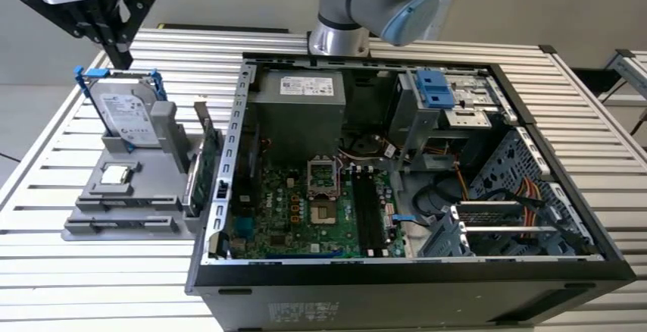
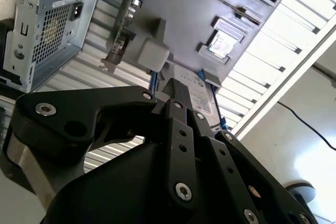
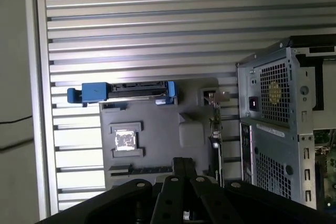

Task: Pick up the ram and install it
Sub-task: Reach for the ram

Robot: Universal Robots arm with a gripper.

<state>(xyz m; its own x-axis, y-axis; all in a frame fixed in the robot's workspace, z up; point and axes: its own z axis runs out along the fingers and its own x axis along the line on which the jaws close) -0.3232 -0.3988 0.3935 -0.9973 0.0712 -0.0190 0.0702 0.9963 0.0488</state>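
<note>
Exterior view: hand (image 1: 120,57) hangs above grey tray (image 1: 114,224) on slatted metal table (image 1: 101,290).

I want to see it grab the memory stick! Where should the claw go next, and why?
Probably slide along the gray holder toward its low end. The gripper hangs empty above the hard drive, while the ram seems to be the thin strip in a slot farther along, untouched.

arm (image 1: 379,2): silver-grey tube, light-blue joint cap | tool (image 2: 177,92): black linkage plates, silver screws
</note>
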